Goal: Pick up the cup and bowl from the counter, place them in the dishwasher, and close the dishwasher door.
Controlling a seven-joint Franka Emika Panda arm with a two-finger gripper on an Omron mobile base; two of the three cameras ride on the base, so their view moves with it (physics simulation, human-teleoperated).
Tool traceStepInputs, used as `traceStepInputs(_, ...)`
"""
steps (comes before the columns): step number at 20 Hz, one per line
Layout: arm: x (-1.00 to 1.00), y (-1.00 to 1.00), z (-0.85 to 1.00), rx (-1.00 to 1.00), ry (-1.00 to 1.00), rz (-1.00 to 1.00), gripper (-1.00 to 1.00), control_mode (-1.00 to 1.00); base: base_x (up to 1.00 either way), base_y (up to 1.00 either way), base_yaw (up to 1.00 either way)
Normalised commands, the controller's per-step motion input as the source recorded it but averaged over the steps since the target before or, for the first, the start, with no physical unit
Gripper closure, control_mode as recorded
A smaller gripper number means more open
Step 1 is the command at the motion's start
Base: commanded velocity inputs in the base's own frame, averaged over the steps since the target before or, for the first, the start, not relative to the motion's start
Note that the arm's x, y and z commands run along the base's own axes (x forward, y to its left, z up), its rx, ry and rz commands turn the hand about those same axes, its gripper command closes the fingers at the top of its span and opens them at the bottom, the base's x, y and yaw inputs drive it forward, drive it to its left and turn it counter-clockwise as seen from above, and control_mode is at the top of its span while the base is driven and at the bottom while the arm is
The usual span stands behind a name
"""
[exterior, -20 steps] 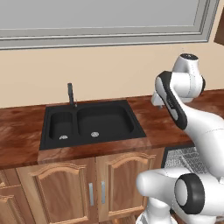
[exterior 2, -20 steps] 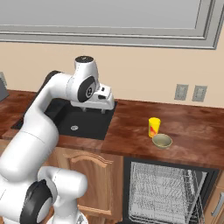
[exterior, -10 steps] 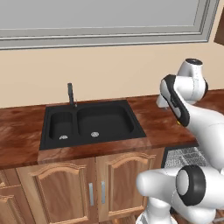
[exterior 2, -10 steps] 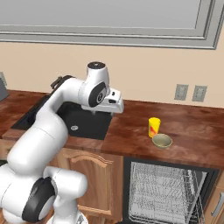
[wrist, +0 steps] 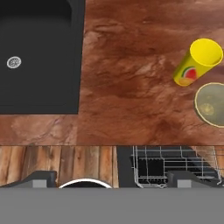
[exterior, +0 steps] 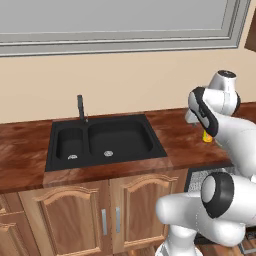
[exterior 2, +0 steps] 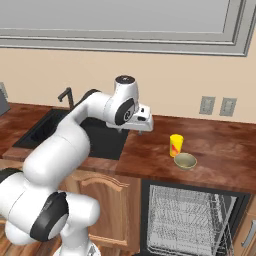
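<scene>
- Standing upright on the reddish-brown tabletop [exterior 2: 220,150], the cup [exterior 2: 176,145] is bright yellow with a red and green fruit print on its side.
- The bowl [exterior 2: 185,161] is shallow, olive-tan with a paler rim; it sits just beside the cup, toward the tabletop's front edge.
- Both lie above the open dishwasher [exterior 2: 190,220], whose grey wire rack [exterior 2: 185,212] shows below that edge.
- The hand [exterior 2: 141,124] hovers over the tabletop between the black sink [exterior 2: 55,127] and the cup, jaws spread wide and empty.
- In the hand view, cup and bowl lie off to the right, well apart from the fingertips [wrist: 41,178].
</scene>
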Motion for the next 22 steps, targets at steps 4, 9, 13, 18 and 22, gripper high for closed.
traceStepInputs(4, 0.32, -0.34, -0.16, 0.0, 0.0, 0.0, -1.0, -1.0, 0.0, 0.0, 0.0)
traceStepInputs(9, 0.34, -0.3, -0.15, 0.0, 0.01, 0.0, -1.0, -1.0, 0.0, 0.0, 0.0)
traceStepInputs(13, 0.33, -0.25, -0.16, 0.0, 0.01, 0.0, -1.0, -1.0, 0.0, 0.0, 0.0)
traceStepInputs(18, 0.3, -0.28, -0.17, 0.0, 0.01, 0.0, -1.0, -1.0, 0.0, 0.0, 0.0)
traceStepInputs(22, 0.26, -0.28, -0.18, 0.0, 0.01, 0.0, -1.0, -1.0, 0.0, 0.0, 0.0)
